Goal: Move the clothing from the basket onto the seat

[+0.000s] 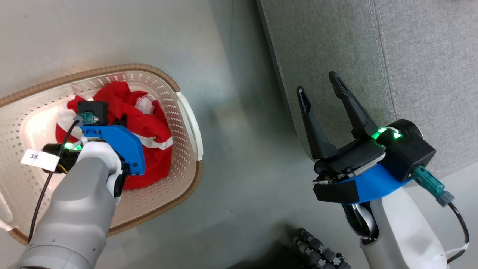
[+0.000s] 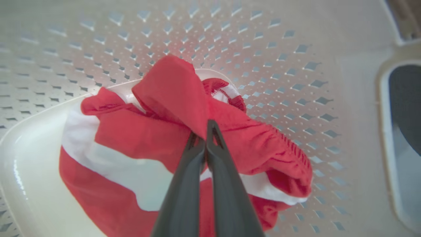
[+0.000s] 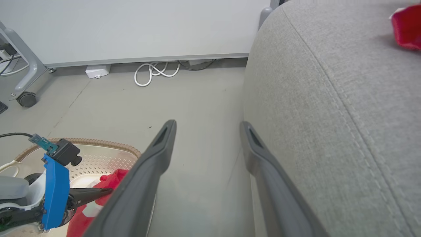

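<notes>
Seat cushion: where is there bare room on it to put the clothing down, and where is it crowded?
The seat is bare from its front edge past the stitched seam, beyond the open right gripper; one red garment lies farther along it. The basket is crowded: clothing and left gripper.

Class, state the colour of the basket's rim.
Brown, woven-look; the basket's rim shows best in the head view.

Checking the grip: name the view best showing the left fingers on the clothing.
Left wrist view: the fingers pinch a red fold of clothing close up. Head view: the wrist covers them. Right wrist view: small, side-on.
</notes>
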